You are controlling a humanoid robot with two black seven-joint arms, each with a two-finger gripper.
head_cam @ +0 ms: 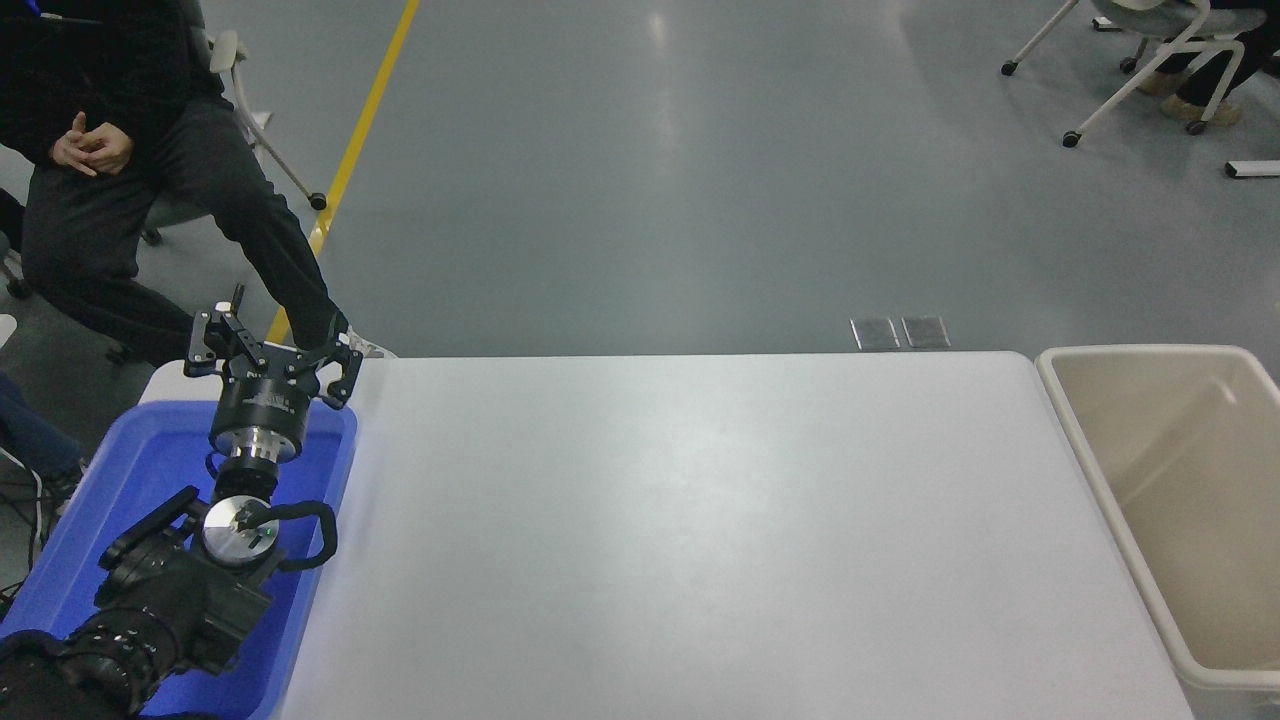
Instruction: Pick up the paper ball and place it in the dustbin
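Observation:
The beige dustbin stands against the table's right end, and the part of its inside that shows holds nothing. No paper ball shows anywhere in the head view. My right arm and its gripper are out of the picture. Parked at the lower left, my left gripper hovers over the far end of a blue tray, its fingers spread open with nothing between them.
A blue plastic tray lies at the table's left end under my left arm. A person in dark clothes sits beyond the far left corner, one leg reaching near the table. Wheeled chairs stand at the far right.

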